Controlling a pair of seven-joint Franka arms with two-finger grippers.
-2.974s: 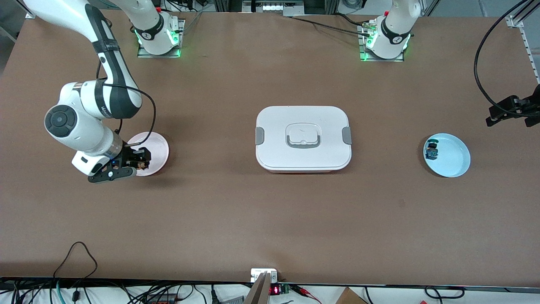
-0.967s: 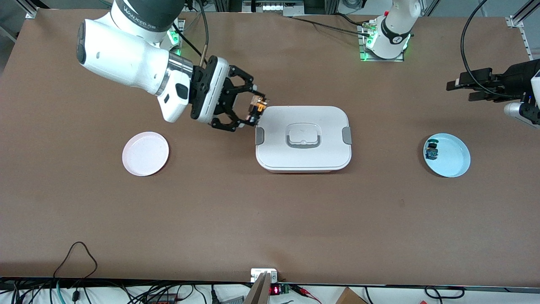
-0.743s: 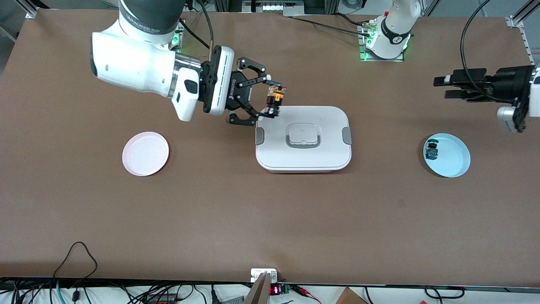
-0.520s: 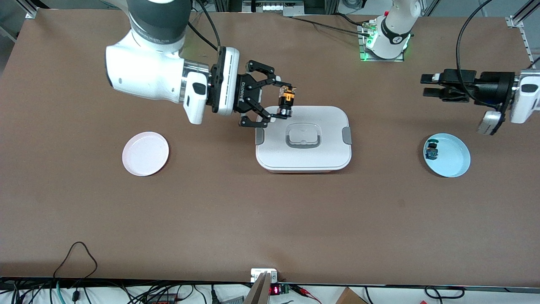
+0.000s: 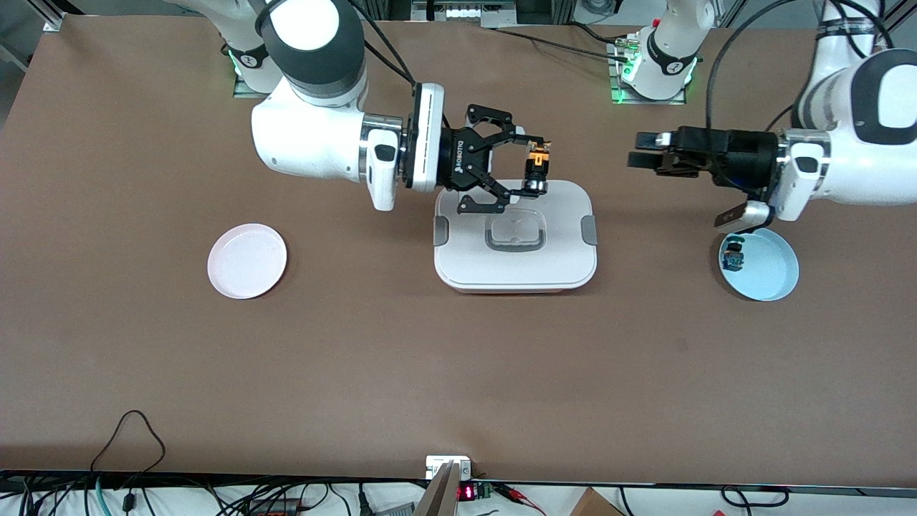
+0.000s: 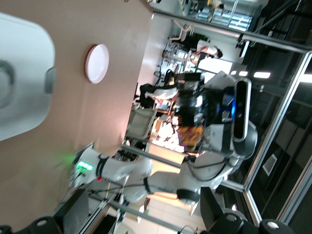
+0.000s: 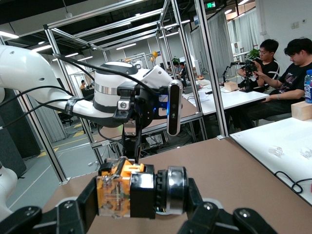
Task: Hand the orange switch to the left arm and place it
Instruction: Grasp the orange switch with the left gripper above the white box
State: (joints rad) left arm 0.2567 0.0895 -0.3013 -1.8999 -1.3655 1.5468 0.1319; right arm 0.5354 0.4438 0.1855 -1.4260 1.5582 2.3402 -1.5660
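Right claw point(image 5: 534, 170) grips the orange switch point(image 5: 536, 166) above the box's point(image 5: 514, 269) edge nearest the bases. Left claw point(image 5: 643, 159) hangs open, facing it; align both level, well above the lid.

Even overhead light, soft shadows; left wrist view blurred (motion smear).
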